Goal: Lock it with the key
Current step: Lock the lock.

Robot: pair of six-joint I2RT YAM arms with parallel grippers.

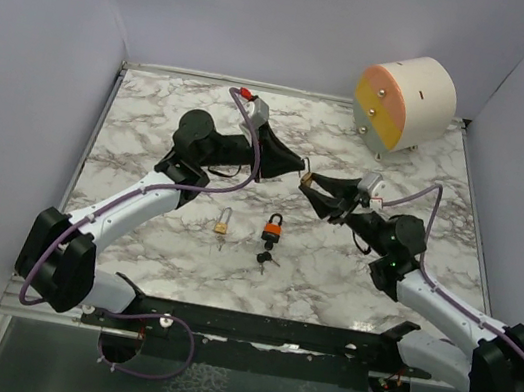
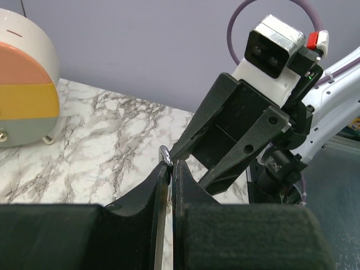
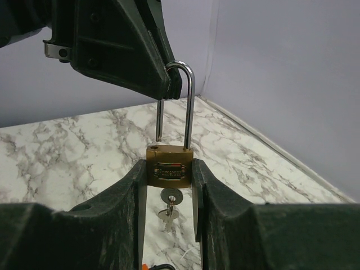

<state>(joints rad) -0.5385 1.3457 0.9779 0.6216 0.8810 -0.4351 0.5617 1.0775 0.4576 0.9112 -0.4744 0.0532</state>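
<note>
Here, right pincer clamps padlock, key inserted.

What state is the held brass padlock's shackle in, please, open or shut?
Open: one leg of the shackle ends just above the brass padlock, not seated inside.

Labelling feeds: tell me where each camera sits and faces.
Top external: above and behind the robot, looking down on the marble table; both arms show, left claw meeting right claw.
Left wrist: on the left arm, facing past its own claw toward the right claw.
Right wrist: on the right arm, facing its own claw gripping the brass padlock.
Shared: both wrist views show the shackle pinched by the left claw.
</note>
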